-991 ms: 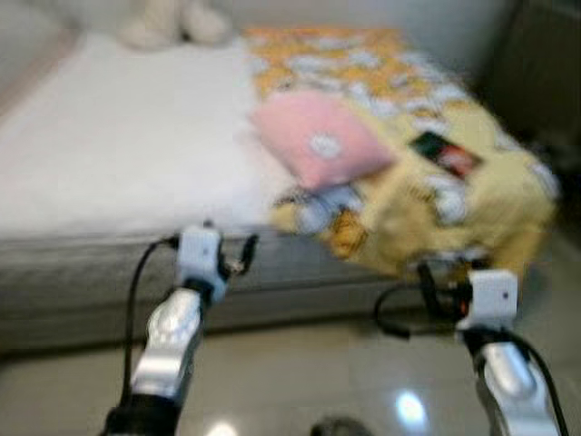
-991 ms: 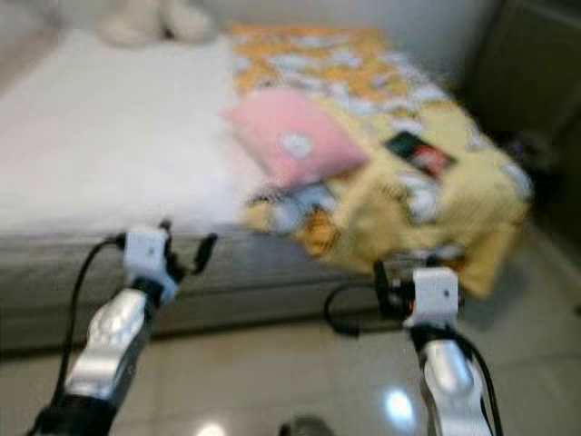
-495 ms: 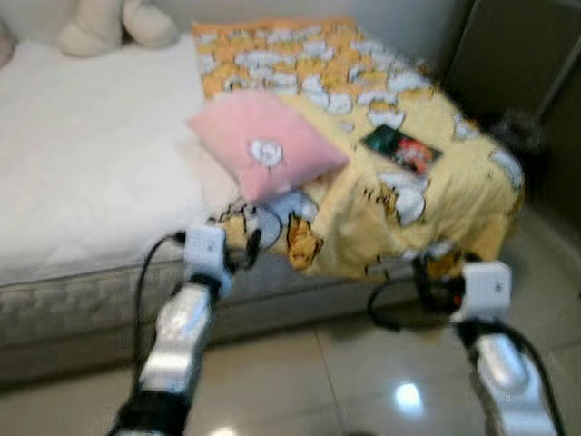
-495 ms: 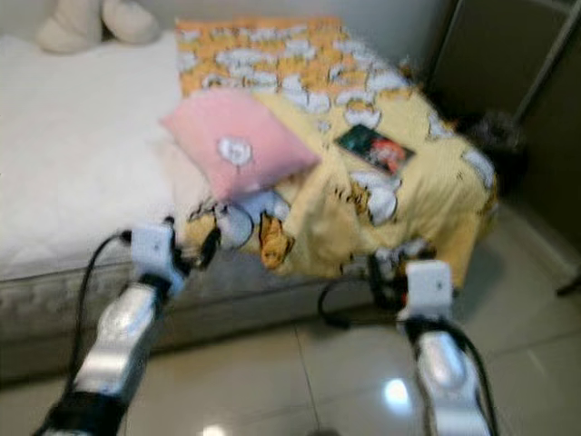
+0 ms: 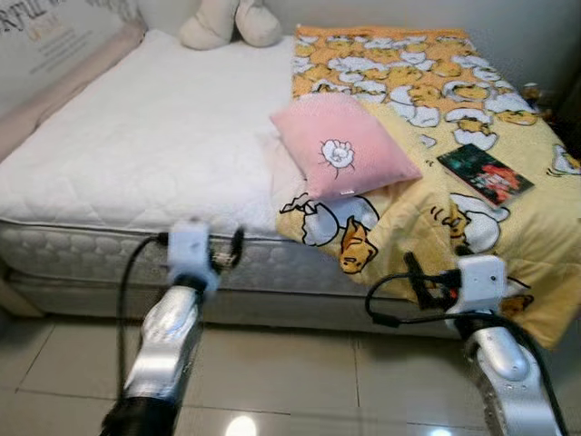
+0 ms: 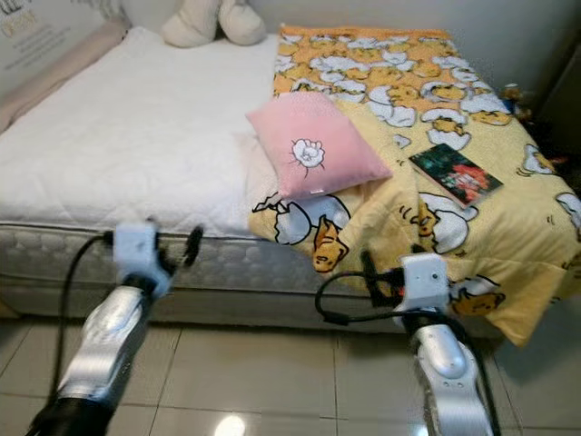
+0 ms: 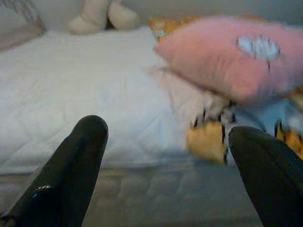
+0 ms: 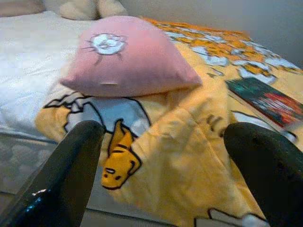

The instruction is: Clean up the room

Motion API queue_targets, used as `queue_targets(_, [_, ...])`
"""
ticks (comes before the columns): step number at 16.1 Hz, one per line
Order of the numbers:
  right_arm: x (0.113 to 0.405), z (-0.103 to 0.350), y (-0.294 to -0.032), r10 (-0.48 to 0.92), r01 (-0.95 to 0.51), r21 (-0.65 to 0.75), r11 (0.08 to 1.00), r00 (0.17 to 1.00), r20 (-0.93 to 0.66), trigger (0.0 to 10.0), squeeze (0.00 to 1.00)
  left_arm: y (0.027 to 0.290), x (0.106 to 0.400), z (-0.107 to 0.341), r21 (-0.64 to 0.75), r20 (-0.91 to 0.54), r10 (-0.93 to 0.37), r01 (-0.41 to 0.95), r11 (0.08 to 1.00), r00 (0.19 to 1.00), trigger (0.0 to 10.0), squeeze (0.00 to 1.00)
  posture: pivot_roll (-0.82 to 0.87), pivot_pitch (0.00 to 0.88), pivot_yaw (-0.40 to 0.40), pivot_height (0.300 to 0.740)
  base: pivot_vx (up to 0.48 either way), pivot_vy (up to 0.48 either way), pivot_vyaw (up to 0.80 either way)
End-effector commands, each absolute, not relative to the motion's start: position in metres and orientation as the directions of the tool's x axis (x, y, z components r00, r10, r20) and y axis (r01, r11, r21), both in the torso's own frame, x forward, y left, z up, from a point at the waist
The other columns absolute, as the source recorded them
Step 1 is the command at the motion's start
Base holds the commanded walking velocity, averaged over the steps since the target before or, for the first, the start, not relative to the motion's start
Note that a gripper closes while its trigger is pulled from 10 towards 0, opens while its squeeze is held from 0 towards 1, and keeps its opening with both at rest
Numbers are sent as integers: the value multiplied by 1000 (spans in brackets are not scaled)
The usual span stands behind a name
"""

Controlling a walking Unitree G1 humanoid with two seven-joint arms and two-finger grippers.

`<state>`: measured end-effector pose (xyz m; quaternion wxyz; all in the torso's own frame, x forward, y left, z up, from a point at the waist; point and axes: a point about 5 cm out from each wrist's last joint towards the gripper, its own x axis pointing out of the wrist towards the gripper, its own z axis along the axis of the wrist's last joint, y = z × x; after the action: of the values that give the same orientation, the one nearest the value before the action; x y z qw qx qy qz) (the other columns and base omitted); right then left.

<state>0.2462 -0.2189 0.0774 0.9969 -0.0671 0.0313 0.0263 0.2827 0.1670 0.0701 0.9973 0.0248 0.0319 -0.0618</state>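
A bed with a white mattress [image 5: 154, 136] stands before me. A yellow cartoon-print blanket [image 5: 427, 82] covers its right part and hangs over the near edge. On it rest a pink pillow [image 5: 343, 145] and, to the right, a dark book [image 5: 486, 174]. A cream plush toy [image 5: 227, 23] sits at the head of the bed. My left gripper [image 5: 227, 254] is open, held in front of the mattress side. My right gripper [image 5: 418, 280] is open too, just short of the hanging blanket. Both wrist views look at the pink pillow [image 8: 128, 56] between spread fingers [image 7: 75, 165].
Glossy tiled floor [image 5: 290, 372] lies between me and the bed. A padded headboard [image 5: 54, 64] runs along the bed's left end. Dark furniture [image 6: 565, 100] stands beyond the bed's right side.
The whole picture has swung and sharpened, so the camera moved; the bed now sits more centred. Both arms keep the same raised pose with open fingers.
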Motion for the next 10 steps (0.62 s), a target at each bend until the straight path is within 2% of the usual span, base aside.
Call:
queue_targets(1, [248,79,-223,28,-35,-112,993,997,-68,10000,0,162,284,77,74,-44,-164,167,983,985,10000,0,-143,0,23,740,0,0,0])
queue_targets(4, [241,74,-223,-11,5,-95,995,998,-63,10000,0,143,293,88,94,-8,-220,219,971,976,10000,0,-135,0,25,740,0,0,0])
queue_targets(7, [243,74,-214,13,-19,-100,995,998,-61,10000,0,137,298,95,45,24,-226,225,973,974,10000,0,-147,0,37,740,480,0,0])
queue_targets(10, [243,75,-218,-1,-5,-104,995,999,-52,10000,0,132,303,99,33,38,-239,238,971,970,10000,0,-154,0,45,740,480,0,0])
